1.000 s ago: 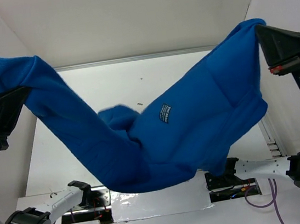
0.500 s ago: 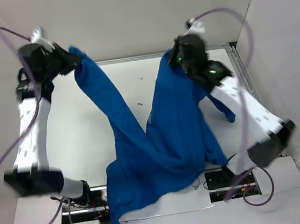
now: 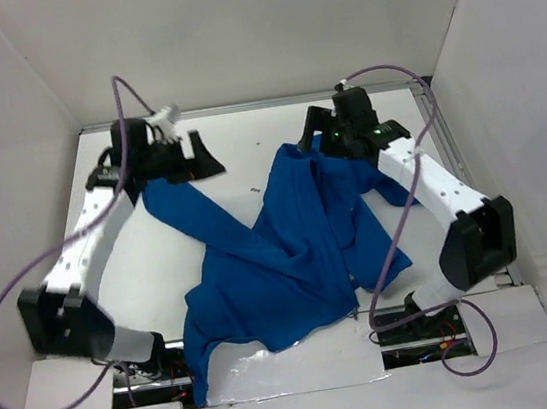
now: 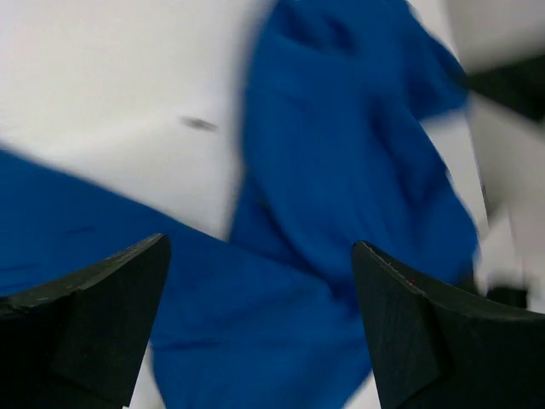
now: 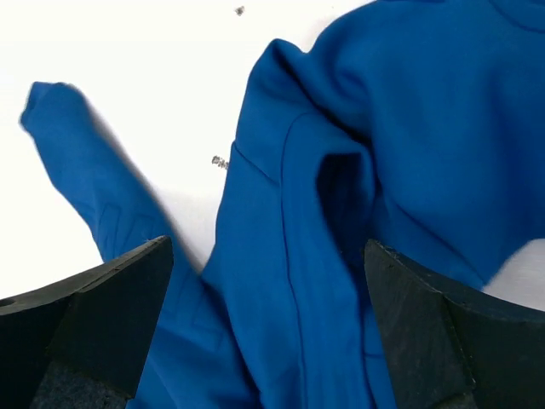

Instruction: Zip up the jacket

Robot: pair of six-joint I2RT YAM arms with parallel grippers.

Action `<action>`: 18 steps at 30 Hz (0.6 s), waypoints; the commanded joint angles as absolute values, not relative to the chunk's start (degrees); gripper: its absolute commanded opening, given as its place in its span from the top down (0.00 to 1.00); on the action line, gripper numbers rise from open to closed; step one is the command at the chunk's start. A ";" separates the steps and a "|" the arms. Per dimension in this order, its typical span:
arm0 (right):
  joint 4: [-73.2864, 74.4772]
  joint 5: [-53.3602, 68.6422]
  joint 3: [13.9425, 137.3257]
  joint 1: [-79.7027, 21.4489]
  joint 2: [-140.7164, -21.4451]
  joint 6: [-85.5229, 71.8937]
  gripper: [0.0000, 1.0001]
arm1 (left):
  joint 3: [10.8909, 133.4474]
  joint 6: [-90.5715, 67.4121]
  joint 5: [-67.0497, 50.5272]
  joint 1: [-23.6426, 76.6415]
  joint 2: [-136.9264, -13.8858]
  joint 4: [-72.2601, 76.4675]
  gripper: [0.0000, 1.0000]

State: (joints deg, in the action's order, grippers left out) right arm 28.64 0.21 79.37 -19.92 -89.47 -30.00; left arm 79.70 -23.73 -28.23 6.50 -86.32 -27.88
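Observation:
The royal-blue jacket [image 3: 295, 252] lies crumpled on the white table [image 3: 235, 139]. One sleeve stretches toward the far left, and a corner hangs over the near edge. My left gripper [image 3: 199, 162] hovers open over the far-left sleeve end. In the left wrist view its fingers [image 4: 102, 315] stand wide apart above blue cloth [image 4: 341, 170], with nothing between them. My right gripper [image 3: 308, 137] is open over the jacket's far right part. In the right wrist view the folded jacket [image 5: 341, 213] shows below the spread gripper [image 5: 268, 243], which holds nothing.
White walls enclose the table on the left, back and right. A metal rail [image 3: 447, 141] runs along the right side. Purple cables [image 3: 398, 228] loop from both arms, the right one across the jacket. Cut-outs [image 3: 416, 332] by the arm bases sit at the near edge.
Both grippers held the jacket stretched high between them. They swung down toward the far side and opened. The jacket dropped into a heap on the table.

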 commanded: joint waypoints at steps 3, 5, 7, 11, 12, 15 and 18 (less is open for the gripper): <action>26.80 4.04 72.60 -16.79 -82.53 -24.88 0.00 | 60.24 -5.38 -40.95 25.19 -67.52 -16.02 0.01; 26.89 6.40 71.81 -16.17 -81.65 -22.95 0.00 | 54.70 -4.31 -37.38 33.46 -65.22 -12.15 0.01; 27.85 8.78 73.47 -15.21 -83.31 -21.71 0.00 | 53.62 -3.69 -33.93 38.13 -65.74 -12.22 0.01; 28.92 7.39 77.86 -15.99 -88.14 -19.78 0.00 | 55.80 -2.11 -27.72 45.59 -74.93 -13.79 0.01; 28.57 7.73 78.39 -15.91 -89.29 -19.17 0.00 | 56.68 -1.59 -26.29 46.92 -76.71 -14.06 0.01; 26.11 10.28 79.80 -16.43 -93.42 -12.59 0.03 | 58.97 1.84 -21.91 49.30 -83.39 -13.54 0.01; 23.47 11.16 80.85 -17.31 -97.71 -8.00 0.02 | 60.99 2.29 -19.26 48.96 -88.58 -12.30 0.01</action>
State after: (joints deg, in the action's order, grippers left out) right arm 27.57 8.93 77.54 -16.27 -94.96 -14.87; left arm 57.32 -1.21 -24.27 49.32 -86.13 -15.62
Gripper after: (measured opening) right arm 0.976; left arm 0.993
